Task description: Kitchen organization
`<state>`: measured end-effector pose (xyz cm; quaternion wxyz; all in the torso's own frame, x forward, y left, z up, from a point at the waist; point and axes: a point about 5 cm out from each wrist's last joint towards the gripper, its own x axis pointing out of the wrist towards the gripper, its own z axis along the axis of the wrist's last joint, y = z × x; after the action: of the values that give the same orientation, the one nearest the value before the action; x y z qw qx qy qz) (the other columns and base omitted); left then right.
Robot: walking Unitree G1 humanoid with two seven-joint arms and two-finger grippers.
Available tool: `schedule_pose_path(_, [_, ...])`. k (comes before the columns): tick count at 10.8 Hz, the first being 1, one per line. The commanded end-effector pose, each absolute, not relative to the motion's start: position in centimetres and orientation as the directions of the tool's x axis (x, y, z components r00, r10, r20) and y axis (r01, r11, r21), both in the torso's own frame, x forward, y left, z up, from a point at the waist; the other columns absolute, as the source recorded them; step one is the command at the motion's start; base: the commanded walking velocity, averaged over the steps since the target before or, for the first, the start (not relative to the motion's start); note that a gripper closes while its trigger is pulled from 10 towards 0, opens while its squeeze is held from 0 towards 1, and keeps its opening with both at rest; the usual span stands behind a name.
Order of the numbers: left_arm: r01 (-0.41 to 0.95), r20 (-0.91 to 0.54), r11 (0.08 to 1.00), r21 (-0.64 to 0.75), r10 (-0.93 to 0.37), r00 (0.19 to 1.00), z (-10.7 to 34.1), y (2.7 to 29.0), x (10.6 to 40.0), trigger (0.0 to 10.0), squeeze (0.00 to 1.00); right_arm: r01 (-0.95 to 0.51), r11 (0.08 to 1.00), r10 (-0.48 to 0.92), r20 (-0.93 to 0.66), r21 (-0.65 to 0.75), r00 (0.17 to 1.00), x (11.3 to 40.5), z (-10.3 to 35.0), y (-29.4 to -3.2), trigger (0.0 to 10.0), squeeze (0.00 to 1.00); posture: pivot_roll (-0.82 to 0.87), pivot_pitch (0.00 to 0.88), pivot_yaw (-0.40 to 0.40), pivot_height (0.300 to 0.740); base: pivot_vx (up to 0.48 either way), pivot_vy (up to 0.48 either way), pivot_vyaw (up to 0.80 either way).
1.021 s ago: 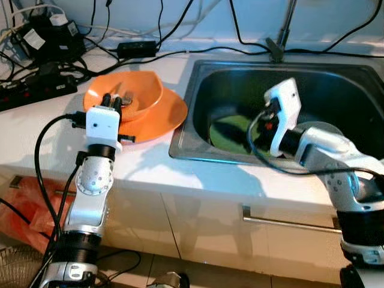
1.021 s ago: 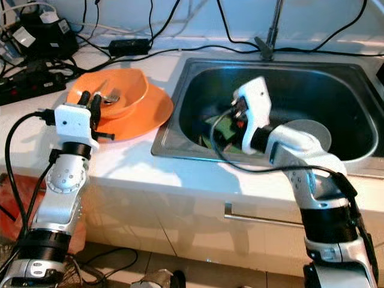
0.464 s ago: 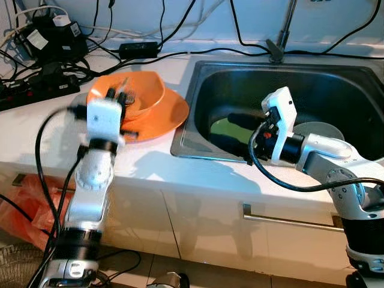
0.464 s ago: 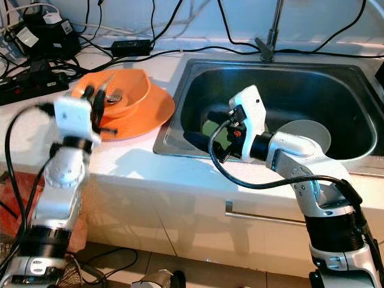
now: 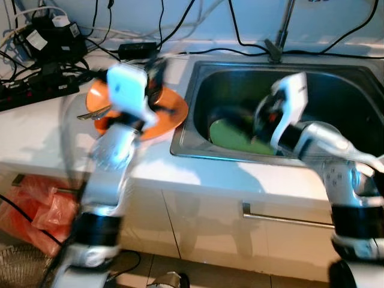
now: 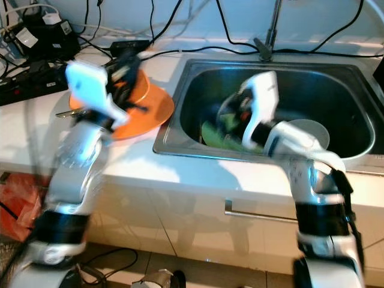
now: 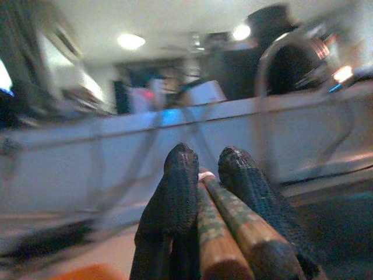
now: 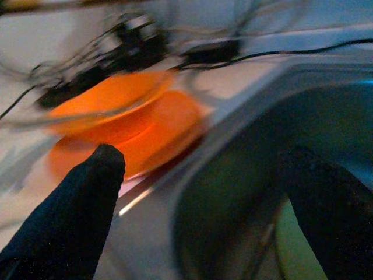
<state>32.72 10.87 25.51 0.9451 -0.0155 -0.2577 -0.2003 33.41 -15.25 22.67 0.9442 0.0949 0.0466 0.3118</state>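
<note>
Bright, even light washes the white countertop (image 5: 36, 138), with soft shadows below its edge. Both silver arms smear with motion blur, and the wrist views look soft, perhaps defocused.

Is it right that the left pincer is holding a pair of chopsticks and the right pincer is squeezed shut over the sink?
Not quite. The left pincer is indeed shut on the chopsticks, but the right pincer is open, not squeezed shut. The right wrist view shows its two black fingers standing wide apart, with the sink and the orange bowl visible between them.
</note>
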Motion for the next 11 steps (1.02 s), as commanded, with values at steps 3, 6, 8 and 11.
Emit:
schedule_pose_path(3, [0.606, 0.395, 0.721, -0.335, -0.477, 0.785, 24.8, 9.7, 34.5, 0.0, 0.0, -0.442, 0.82, 0.479, -0.011, 0.362, 0.878, 34.7, 22.6, -16.0, 10.0, 0.0, 0.11, 0.08, 0.098, 0.74, 0.0, 0.0, 0.0])
schedule_pose_path(6, [0.598, 0.337, 0.516, -0.613, -0.514, 0.789, 23.1, 8.8, 35.5, 0.0, 0.0, -0.403, 0.799, 0.434, 0.034, 0.446, 0.9, 35.2, 23.0, -15.8, 10.0, 0.0, 0.1, 0.086, 0.103, 0.74, 0.0, 0.0, 0.0])
schedule_pose_path(8, [0.537, 0.298, 0.412, -0.736, -0.516, 0.803, 21.9, 8.2, 35.8, 0.0, 0.0, -0.387, 0.776, 0.424, 0.042, 0.498, 0.905, 35.4, 23.1, -15.4, 10.0, 0.0, 0.1, 0.088, 0.107, 0.74, 0.0, 0.0, 0.0])
schedule_pose_path(11, [0.343, 0.231, 0.177, -0.923, -0.458, 0.859, 20.2, 8.0, 36.4, 0.0, 0.0, -0.394, 0.728, 0.42, 0.09, 0.561, 0.903, 35.9, 23.7, -13.1, 10.0, 0.0, 0.1, 0.092, 0.115, 0.74, 0.0, 0.0, 0.0])
